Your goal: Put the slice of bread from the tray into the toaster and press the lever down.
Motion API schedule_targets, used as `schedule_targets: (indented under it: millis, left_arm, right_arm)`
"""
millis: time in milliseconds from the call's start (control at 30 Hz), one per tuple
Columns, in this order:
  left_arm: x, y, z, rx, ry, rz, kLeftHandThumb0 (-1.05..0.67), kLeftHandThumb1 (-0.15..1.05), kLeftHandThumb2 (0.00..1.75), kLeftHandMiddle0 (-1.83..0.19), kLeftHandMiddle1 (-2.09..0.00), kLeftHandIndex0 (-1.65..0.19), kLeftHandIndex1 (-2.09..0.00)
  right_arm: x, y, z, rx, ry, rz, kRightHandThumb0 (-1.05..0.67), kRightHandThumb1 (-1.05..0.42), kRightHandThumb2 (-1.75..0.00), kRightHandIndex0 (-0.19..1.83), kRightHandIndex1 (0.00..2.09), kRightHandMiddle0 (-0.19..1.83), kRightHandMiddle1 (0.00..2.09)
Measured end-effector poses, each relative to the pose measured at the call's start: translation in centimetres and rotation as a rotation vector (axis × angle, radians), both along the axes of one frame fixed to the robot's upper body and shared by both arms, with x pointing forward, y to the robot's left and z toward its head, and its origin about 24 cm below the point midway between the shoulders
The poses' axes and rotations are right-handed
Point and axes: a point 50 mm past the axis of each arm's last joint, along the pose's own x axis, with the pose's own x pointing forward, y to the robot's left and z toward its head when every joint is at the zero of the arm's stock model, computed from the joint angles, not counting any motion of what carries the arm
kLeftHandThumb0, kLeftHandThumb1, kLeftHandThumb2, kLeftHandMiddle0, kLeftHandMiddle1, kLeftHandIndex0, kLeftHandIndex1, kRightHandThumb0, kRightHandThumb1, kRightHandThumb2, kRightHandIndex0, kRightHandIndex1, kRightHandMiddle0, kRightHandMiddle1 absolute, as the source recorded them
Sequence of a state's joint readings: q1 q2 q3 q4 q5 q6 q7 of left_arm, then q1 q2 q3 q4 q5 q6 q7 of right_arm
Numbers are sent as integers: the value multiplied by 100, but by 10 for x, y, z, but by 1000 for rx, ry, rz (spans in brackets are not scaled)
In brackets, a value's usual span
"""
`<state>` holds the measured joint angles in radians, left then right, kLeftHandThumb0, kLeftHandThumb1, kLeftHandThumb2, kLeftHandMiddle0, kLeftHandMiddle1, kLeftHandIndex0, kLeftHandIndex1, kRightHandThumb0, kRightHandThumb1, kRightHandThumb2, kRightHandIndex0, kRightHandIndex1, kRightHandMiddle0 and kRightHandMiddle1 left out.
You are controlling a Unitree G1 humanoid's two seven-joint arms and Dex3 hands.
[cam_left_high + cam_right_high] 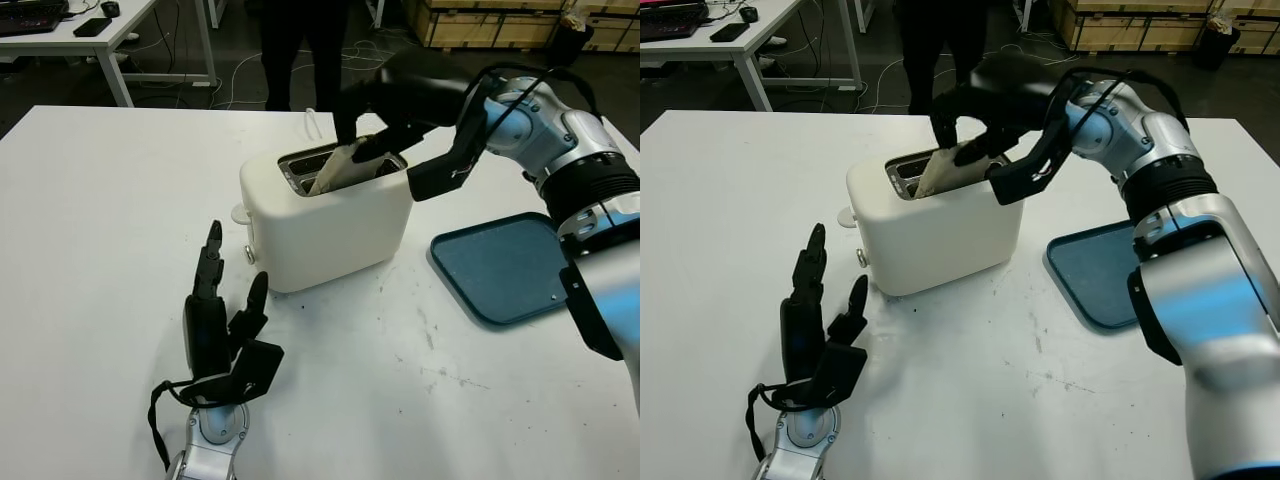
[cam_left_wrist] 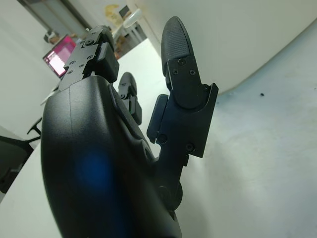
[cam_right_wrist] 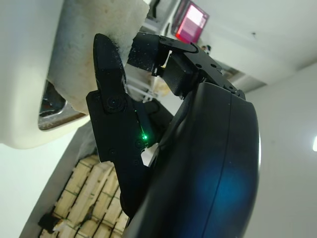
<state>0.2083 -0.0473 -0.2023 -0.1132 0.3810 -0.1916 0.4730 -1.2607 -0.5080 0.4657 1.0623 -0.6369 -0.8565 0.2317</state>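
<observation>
White counter (image 1: 90,190), scuffed and speckled near the front. Right robot hand (image 1: 375,125) reaches in over the toaster (image 1: 325,215), fingers clamped on the slice of bread (image 1: 345,165), which stands tilted, partly down in a slot. Just beyond that hand's forearm, the blue tray (image 1: 505,265) lies flat. Left robot hand (image 1: 220,320) held open, upright, just in front of the toaster. Behind the counter: a person's dark legs (image 1: 300,50), a desk (image 1: 95,35), wooden crates (image 1: 500,20).

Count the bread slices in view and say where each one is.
1. The bread slice is held by the right hand, tilted and partly inside the toaster slot. The tray holds none.
</observation>
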Motion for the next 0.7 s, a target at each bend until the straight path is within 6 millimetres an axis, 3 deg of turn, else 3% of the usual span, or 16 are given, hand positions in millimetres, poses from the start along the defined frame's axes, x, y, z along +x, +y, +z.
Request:
schedule_targets:
  millis: [567,667,700]
  left_arm:
    - [0,0,-2,-14,6,2,-55,92,55,-19,-6,-16,0]
    - [0,-1,-2,-13,5,-1,-54,92,55,-19,-5,-16,0]
    - [0,-1,-2,-14,5,-2,-53,92,55,-19,-6,-16,0]
  right_arm:
    - [3,2,-9,-71,-74,-27,-47,-92,-21,103,175,75,175]
    - [3,2,-9,-54,-73,-27,-49,-92,-19,84,175,63,175]
    - [2,3,-9,-40,-67,-26,-52,-92,-18,68,172,55,169]
